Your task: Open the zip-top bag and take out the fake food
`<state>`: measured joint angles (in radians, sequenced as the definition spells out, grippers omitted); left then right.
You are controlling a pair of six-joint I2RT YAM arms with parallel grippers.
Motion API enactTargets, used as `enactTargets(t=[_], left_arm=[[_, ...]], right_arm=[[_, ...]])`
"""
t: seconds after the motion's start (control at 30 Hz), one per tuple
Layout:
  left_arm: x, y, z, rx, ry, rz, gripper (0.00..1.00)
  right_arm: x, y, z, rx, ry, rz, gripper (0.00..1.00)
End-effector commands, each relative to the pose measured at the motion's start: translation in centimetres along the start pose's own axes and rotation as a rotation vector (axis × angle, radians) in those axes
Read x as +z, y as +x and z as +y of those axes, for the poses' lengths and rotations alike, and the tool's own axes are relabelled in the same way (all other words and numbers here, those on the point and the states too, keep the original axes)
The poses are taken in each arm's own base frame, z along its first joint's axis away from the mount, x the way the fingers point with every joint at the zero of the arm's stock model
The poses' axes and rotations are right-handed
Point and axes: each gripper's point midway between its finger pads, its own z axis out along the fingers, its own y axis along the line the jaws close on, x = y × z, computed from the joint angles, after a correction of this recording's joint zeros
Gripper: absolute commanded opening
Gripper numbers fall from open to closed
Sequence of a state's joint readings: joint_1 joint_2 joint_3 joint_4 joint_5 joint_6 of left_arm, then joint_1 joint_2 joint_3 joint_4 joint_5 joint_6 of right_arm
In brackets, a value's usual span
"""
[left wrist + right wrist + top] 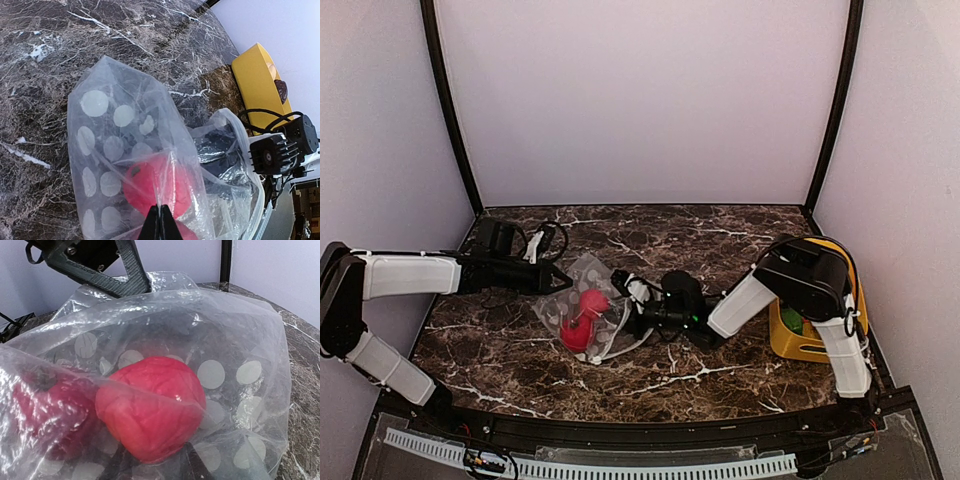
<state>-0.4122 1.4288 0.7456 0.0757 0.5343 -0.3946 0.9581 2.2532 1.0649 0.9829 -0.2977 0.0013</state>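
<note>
The zip-top bag [582,300] lies mid-table, clear with white dots; it also shows in the left wrist view [115,150] and the right wrist view [235,365]. Inside are a bright red fruit [592,301] and a second red fruit [576,335]. My left gripper [560,283] is shut on a fold of the bag's film [161,220], just above the red fruit [155,185]. My right gripper [626,308] is at the bag's mouth. Its dark fingers [107,462] stand apart under the film, either side of the red fruit's [150,405] near end. The darker red fruit [45,415] lies to the left.
A yellow container [800,340] with a green toy inside stands at the right edge behind the right arm; it also shows in the left wrist view [260,85]. Black cables and a small device [505,238] are mounted on my left gripper. Walls enclose the table.
</note>
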Motion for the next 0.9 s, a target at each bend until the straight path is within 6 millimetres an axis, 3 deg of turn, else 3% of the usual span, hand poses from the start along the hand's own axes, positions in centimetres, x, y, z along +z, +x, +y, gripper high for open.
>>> enactTargets(t=[0.0, 0.23, 0.63, 0.87], left_arm=[[0.0, -0.5, 1.4, -0.032, -0.066, -0.014, 0.01], [0.7, -0.2, 2.9, -0.072, -0.115, -0.009, 0.01], [1.3, -1.0, 4.5, -0.111, -0.160, -0.022, 0.01], [1.9, -0.9, 5.5, -0.140, -0.176, -0.017, 0.01]], right_arm=[[-1.6, -2.4, 1.0, -0.010, -0.010, -0.053, 0.27], [-4.1, -2.6, 1.9, 0.042, -0.013, -0.005, 0.27], [-9.0, 1.5, 3.3, 0.148, 0.006, 0.175, 0.27], [-12.1, -0.2, 3.7, 0.178, 0.038, 0.158, 0.27]])
